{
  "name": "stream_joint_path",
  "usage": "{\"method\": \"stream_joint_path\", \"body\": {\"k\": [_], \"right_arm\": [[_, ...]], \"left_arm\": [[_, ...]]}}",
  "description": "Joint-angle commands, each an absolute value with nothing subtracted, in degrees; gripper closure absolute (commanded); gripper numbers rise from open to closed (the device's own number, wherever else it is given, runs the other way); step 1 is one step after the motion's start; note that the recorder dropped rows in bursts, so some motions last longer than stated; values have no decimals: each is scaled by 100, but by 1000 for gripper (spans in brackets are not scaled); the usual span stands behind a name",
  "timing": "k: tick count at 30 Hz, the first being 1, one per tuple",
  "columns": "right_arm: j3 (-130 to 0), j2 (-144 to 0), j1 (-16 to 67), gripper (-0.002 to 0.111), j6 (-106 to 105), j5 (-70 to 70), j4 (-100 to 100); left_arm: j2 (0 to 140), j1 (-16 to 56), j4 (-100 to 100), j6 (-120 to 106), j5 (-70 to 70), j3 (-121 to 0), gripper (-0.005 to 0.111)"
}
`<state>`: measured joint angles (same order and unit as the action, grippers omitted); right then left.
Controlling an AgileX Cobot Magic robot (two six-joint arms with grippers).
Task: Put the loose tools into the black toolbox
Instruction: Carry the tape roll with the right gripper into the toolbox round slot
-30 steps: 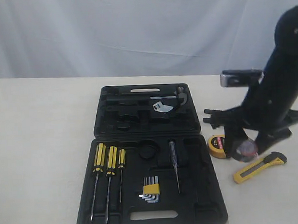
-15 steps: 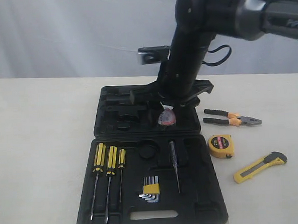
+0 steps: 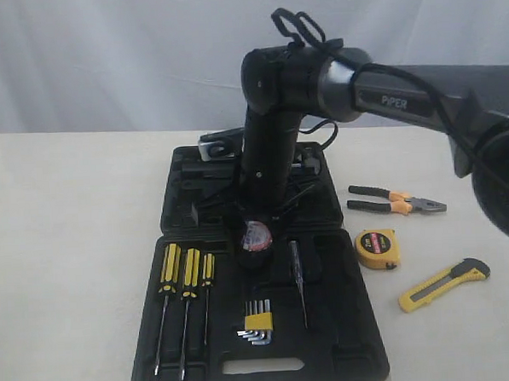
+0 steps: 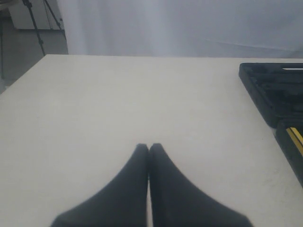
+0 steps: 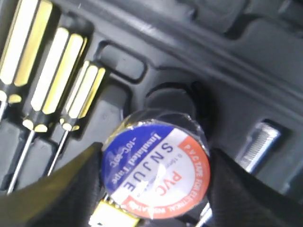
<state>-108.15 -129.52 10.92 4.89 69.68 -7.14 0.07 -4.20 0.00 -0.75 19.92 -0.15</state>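
Right, my right gripper [image 5: 154,189] has its two dark fingers [image 5: 57,189] spread wide and clamped on either side of the one tape roll [image 5: 155,168]. The roll is a glossy black ring with a round blue, white and red label under shiny wrap. Just past the fingertips sits one round moulded recess [image 5: 173,97] in the black toolbox [image 3: 349,356], which is matte hard plastic. I cannot tell whether the roll touches the recess. To one side of the fingers lie three screwdrivers [image 5: 52,71] with yellow-and-black striped handles and thin steel shafts, each in its own slot. Further from the fingers, off the case on the pale smooth table [image 3: 70,251], I count three loose tools. They are one squarish yellow tape measure [image 3: 375,248], one long yellow-and-black utility knife [image 3: 443,284], and one pair of pliers [image 3: 398,202] with black-and-orange handles. My left gripper [image 4: 149,147] hangs over the table, its tapered black fingers pressed together, with the toolbox off to one side of them.
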Motion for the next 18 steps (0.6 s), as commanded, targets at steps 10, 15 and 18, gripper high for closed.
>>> {"method": "stream_joint_path", "body": {"k": [10,15,18], "right_arm": [[-10856,-13101,1112,76,661,6724,-553],[-10856,-13101,1112,76,616,6573,-553],[-10856,-13101,1112,76,616,6573,-553]], "left_arm": [[0,-393,0,-41,1962,0,107],[0,-393,0,-41,1962,0,107],[0,-393,0,-41,1962,0,107]]}}
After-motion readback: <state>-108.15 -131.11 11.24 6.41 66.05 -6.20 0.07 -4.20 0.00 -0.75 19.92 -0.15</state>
